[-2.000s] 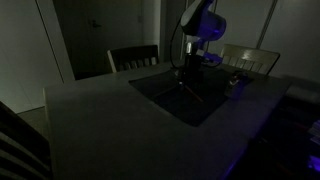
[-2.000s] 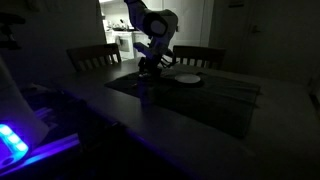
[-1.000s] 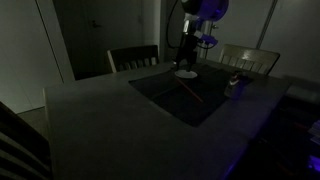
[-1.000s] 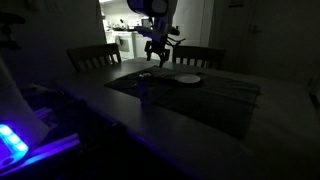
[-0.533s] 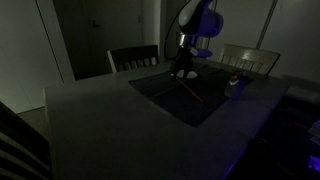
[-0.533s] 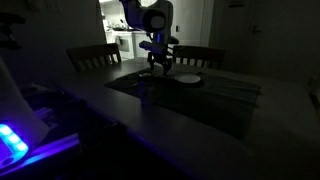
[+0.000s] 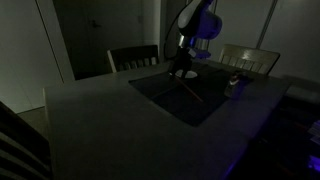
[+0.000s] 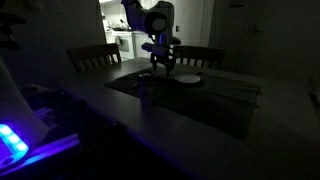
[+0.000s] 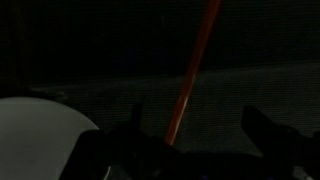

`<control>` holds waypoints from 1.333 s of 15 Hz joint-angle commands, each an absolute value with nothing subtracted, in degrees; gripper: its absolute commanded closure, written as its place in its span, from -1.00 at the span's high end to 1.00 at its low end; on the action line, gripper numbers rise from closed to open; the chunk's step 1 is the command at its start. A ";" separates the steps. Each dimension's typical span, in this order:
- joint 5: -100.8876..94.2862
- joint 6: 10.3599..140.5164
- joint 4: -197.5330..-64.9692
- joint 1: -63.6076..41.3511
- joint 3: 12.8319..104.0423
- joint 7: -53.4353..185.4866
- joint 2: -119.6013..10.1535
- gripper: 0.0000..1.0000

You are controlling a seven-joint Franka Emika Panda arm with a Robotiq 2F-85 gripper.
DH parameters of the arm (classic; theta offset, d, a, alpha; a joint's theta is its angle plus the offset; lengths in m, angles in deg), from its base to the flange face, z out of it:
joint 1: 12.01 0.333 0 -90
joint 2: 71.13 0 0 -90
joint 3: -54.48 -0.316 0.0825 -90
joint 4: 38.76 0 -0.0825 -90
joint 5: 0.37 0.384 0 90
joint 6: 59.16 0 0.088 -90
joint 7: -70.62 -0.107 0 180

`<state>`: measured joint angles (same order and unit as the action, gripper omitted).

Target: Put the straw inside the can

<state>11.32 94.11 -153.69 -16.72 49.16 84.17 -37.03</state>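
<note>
Gripper [image 7: 183,68] of the single arm is hanging low over the far part of one dark mat [image 7: 175,100], and in an exterior view it [image 8: 166,68] is standing just above the table, beside one white plate [image 8: 188,79]. In the wrist view its two fingers [image 9: 132,135] are standing wide apart and are closing on nothing. The lower end of the straw [image 9: 192,70] is lying between them, nearer to the finger on the plate side, but I cannot tell if it is touching that finger.

One straw [image 7: 190,90] is lying flat on the mat as a thin reddish line, and it is running away from the gripper toward the near edge. One can [image 7: 233,84] is standing upright near the mat's edge, well apart from the straw and from the gripper. The plate [image 9: 35,135] is showing as a pale curve in the lower corner of the wrist view. Two wooden chairs [image 7: 133,58] are standing behind the table, the second one [image 7: 250,58] farther along
</note>
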 commanded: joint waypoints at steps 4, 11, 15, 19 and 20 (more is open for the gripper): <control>10.48 95.32 -151.80 -17.57 48.49 83.28 -34.20 1.00; 10.69 96.17 -152.20 -17.96 48.13 83.26 -33.29 0.76; 10.74 96.40 -152.28 -18.20 48.10 83.22 -33.39 0.65; 10.70 96.26 -152.36 -18.36 48.12 83.10 -33.55 0.71; 10.65 96.20 -152.36 -18.31 48.19 83.00 -33.62 0.70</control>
